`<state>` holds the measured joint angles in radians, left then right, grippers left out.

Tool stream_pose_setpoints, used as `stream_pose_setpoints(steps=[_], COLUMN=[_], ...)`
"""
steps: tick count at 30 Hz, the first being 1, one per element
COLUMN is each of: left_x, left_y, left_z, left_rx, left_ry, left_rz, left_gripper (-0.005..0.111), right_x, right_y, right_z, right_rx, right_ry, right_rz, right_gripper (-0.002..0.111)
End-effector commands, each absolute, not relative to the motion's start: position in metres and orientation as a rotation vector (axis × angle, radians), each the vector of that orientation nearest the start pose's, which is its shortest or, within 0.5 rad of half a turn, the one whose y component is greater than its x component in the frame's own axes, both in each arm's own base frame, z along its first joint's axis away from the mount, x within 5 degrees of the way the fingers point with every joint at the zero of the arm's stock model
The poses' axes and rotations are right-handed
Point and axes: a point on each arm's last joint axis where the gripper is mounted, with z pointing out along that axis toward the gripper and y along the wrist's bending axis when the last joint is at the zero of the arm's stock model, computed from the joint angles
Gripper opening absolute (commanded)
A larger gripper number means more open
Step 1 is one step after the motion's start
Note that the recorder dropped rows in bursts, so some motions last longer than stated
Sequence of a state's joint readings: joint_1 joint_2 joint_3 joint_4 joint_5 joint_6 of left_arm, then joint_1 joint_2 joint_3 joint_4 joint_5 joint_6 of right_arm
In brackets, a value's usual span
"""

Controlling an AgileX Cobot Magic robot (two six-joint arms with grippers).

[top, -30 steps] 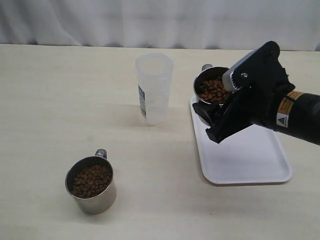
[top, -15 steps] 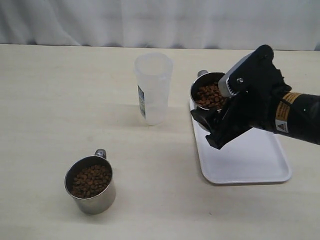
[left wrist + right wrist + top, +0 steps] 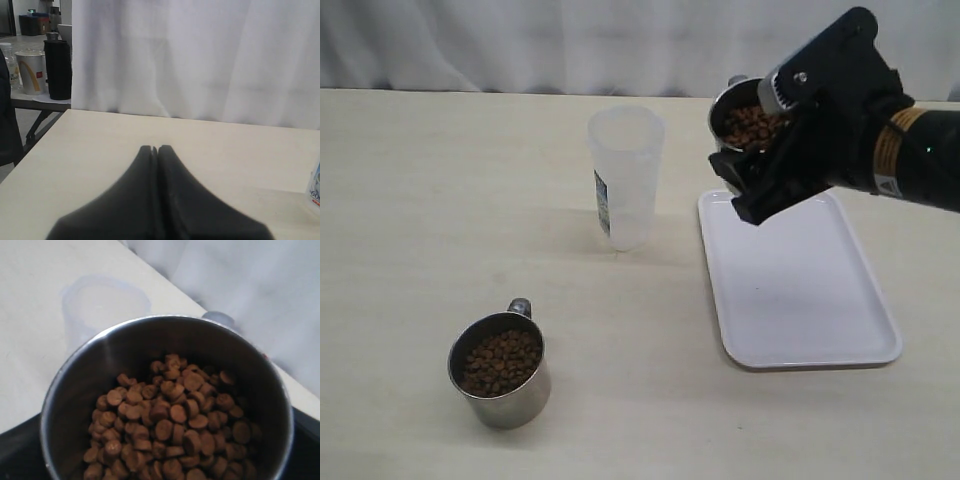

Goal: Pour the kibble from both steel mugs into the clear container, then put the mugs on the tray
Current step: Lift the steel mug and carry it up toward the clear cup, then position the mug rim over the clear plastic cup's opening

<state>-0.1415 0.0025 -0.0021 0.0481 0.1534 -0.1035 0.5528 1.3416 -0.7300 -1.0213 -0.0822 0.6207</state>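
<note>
**Right arm: loaded mug, container off to its left**

- Item 1: my right gripper point(image 3: 748, 185). Clamped around the lower body of one steel mug point(image 3: 748, 120), held in the air over the far end of the tray point(image 3: 800, 300) and not touching it.
- Item 2: kibble point(image 3: 170, 425). It fills the held mug's bottom. The mug is near upright and none is spilling.
- Item 3: clear container point(image 3: 625, 178). It stands on the table point(image 3: 440, 180) to the left of my right gripper, apart from it and with its mouth higher than the mug's base. Its long axis is vertical, its mouth is up, and it looks empty. In my judgement the pour depends on carrying the mug's lip leftward over that mouth before tipping.
- Item 4: second steel mug point(image 3: 500, 368). It is full and stands on the table, far to my gripper's left and nearer the camera, with nothing holding it.
- Item 5: my left gripper point(image 3: 155, 152). Its fingers are pressed together on nothing, and it is out of the exterior view.
- Note: the right arm is plainly the nearer one to the container.
</note>
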Motion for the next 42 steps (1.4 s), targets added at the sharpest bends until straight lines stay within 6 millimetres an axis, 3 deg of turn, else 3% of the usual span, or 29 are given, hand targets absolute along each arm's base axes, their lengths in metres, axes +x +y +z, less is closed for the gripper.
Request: stream_pose_setpoints(steps=[1,8,13,19,24,34,42], left_x=[0.056,0.056,0.056,0.056,0.056,0.056,0.056], left_y=[-0.007,-0.007,-0.007,-0.007,-0.007,-0.007,-0.007], left_z=[0.2,0.2,0.2,0.2,0.2,0.2,0.2], left_rx=[0.059,0.057,0.057,0.058,0.058,0.058,0.058], left_ry=[1.628,1.628,1.628,1.628,1.628,1.628,1.628], left_rz=[-0.151,-0.149,-0.149,-0.15,-0.15,-0.15,-0.15], left_gripper=[0.0,0.0,0.0,0.0,0.0,0.0,0.0], right_x=[0.248,0.263,0.274,0.288,0.303,0.329,0.321], right_y=[0.158,0.161,0.163,0.194,0.22,0.236,0.253], right_z=[0.279,0.266,0.276,0.286,0.281,0.271,0.269], right_rx=[-0.982,-0.98,-0.955,-1.006,-1.073,-1.142,-1.286], right_ry=[1.729,1.814,1.818,1.775,1.762,1.72,1.595], right_rz=[0.141,0.066,0.012,-0.029,-0.117,-0.232,-0.318], right_gripper=[0.004,0.004,0.004,0.004,0.004,0.004,0.004])
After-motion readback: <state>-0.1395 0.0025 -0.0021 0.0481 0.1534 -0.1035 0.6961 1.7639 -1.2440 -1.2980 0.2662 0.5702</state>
